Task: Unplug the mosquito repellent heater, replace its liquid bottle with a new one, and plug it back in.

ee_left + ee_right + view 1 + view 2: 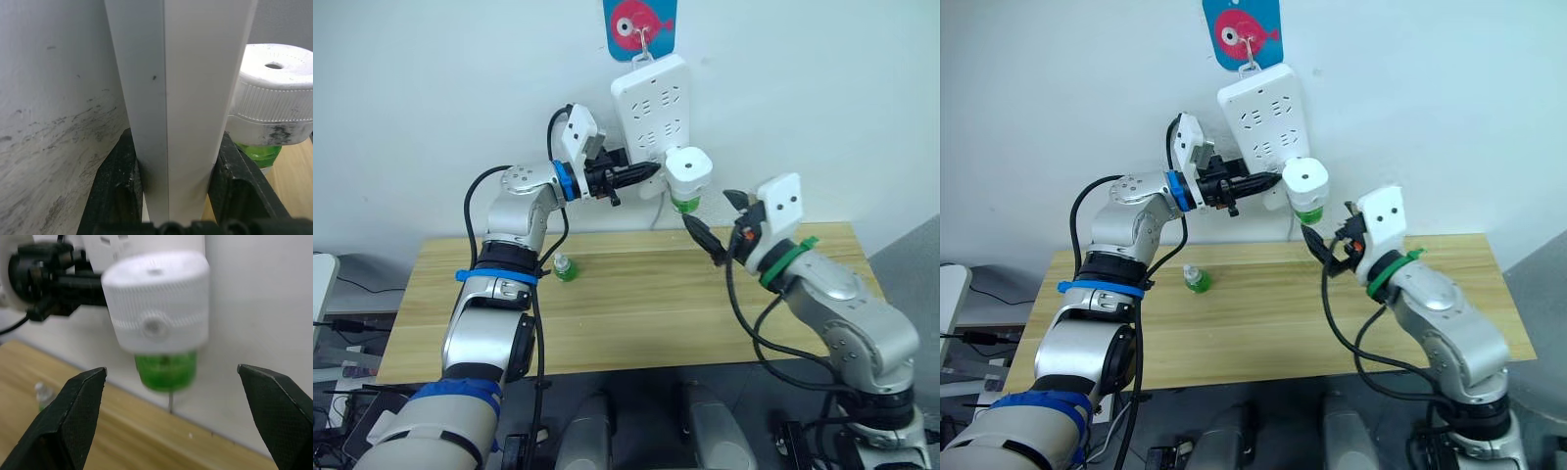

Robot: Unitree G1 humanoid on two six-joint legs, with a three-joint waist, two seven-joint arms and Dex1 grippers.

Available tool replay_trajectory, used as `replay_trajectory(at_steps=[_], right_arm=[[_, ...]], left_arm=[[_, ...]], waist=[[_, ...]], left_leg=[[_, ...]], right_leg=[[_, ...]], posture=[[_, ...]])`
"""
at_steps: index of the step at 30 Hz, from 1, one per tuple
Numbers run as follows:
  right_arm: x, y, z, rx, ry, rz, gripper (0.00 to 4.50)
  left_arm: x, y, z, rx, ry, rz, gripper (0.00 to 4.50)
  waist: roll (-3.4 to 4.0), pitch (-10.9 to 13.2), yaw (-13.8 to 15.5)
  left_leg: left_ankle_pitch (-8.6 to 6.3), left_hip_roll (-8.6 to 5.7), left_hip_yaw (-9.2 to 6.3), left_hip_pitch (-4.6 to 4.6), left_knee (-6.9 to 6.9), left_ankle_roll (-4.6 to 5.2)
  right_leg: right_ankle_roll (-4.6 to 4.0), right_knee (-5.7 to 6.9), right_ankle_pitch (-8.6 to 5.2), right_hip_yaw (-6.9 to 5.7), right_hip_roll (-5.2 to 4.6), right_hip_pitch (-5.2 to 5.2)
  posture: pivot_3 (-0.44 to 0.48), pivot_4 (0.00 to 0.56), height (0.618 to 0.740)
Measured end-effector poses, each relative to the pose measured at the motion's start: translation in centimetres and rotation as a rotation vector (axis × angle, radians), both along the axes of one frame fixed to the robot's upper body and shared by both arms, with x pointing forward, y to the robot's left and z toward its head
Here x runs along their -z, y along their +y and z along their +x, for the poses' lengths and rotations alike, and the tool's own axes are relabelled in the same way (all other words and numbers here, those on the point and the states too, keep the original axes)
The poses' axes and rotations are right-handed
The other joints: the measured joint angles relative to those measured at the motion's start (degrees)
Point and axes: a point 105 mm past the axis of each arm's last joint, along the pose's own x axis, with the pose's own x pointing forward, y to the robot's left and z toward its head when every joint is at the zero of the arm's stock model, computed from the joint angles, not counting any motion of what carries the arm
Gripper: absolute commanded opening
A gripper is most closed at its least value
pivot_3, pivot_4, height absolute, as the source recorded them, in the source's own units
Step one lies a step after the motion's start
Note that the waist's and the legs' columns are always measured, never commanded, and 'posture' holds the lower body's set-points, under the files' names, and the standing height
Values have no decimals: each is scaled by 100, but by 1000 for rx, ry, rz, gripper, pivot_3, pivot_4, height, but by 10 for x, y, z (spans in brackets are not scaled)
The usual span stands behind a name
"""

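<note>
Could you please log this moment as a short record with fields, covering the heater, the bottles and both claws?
Heater: mosquito repellent heater plugged into power strip on the wall
Fitted bottle: green bottle under the heater
Spare bottle: small green bottle standing on table
Left claw: left claw clamped on the strip's lower edge
Right claw: right claw open, just below the heater, touching nothing

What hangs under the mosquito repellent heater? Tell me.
A green liquid bottle hangs beneath the mosquito repellent heater. Its neck is hidden inside the heater. The right gripper is moving below, jaws open.
</note>
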Motion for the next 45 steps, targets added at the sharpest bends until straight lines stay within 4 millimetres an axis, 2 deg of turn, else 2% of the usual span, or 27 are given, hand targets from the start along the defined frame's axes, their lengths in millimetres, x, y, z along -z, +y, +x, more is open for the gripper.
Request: replay_trajectory(at_steps=[9, 12, 15, 18, 25, 29, 31, 34, 37, 39, 41, 45], right_arm=[[-17, 8, 18, 68, -77, 33, 4500], [-17, 11, 23, 72, -84, 37, 4500], [-16, 13, 25, 57, -82, 42, 3927], [-16, 16, 24, 24, -86, 38, 2948], [-16, 13, 22, 12, -105, 9, 2947], [-15, 7, 13, 17, -122, 2, 2947], [-9, -1, 2, 11, -111, -6, 2947], [-5, -10, -6, 14, -91, -3, 2947], [-7, -7, -11, -8, -89, 15, 2947], [-8, -6, -13, -15, -90, 26, 2947], [-10, -5, -12, -14, -88, 51, 2947], [-13, -17, -5, 50, -80, 103, 2947]], left_arm=[[0, -1, 0, -9, 7, -3, 1358], [1, -2, 0, -15, 6, -6, 1358], [1, -1, 0, -18, 5, -7, 1354], [2, -1, 0, -20, 5, -8, 1354], [2, -2, 0, -26, 4, -11, 1354], [2, -6, -1, -9, 2, -20, 1354], [1, 5, 2, -49, -14, 3, 1354], [3, 10, 4, -75, -15, 1, 1354], [5, 15, 6, -104, -14, -9, 1354], [6, 16, 7, -116, -17, -11, 2092], [15, 30, 9, -174, -7, -9, 2650], [61, 65, 2, -283, 91, 14, 3909]], waist=[[2, 1, 3], [2, 1, 4], [2, 1, 3], [2, 1, 3], [2, 1, 7], [2, 1, 27], [2, 2, 7], [6, 6, -8], [8, 7, -46], [8, 7, -55], [10, 6, -94], [9, 9, -129]], left_leg=[[0, -4, 0, -5, 2, 0], [0, -4, 1, -5, 2, 0], [0, -4, 2, -5, 1, 0], [0, -4, 1, -5, 2, 0], [0, -4, 1, -6, 1, 0], [-1, -8, -3, -8, -1, 0], [-2, -6, -3, -9, -2, 2], [0, -3, -3, -2, 8, 1], [1, 7, -1, 23, 9, 1], [1, 15, 3, 38, 8, 1], [1, 22, 5, 43, 1, 1], [1, 25, -6, 31, -5, 0]], right_leg=[[0, 0, 0, 2, -4, -5], [-1, 0, 0, 2, -4, -5], [-1, 0, 1, 4, -5, -5], [-1, 1, 1, 2, -4, -5], [-1, -1, 1, 2, -5, -4], [-1, -3, 0, 1, -7, -3], [0, -3, 0, 4, -8, -5], [-1, 9, 1, 11, -6, -4], [-4, 12, 3, 18, 7, 11], [-4, 13, 3, 20, 20, 22], [-6, 16, 4, 27, 24, 19], [-14, 46, 7, 23, 22, -9]], posture=[[-167, 303, 740], [-167, 303, 740], [-165, 305, 740], [-164, 306, 740], [-167, 311, 740], [-169, 313, 740], [-169, 314, 740], [-164, 314, 740], [-158, 311, 740], [-149, 308, 740], [-146, 304, 740], [-129, 299, 740]])
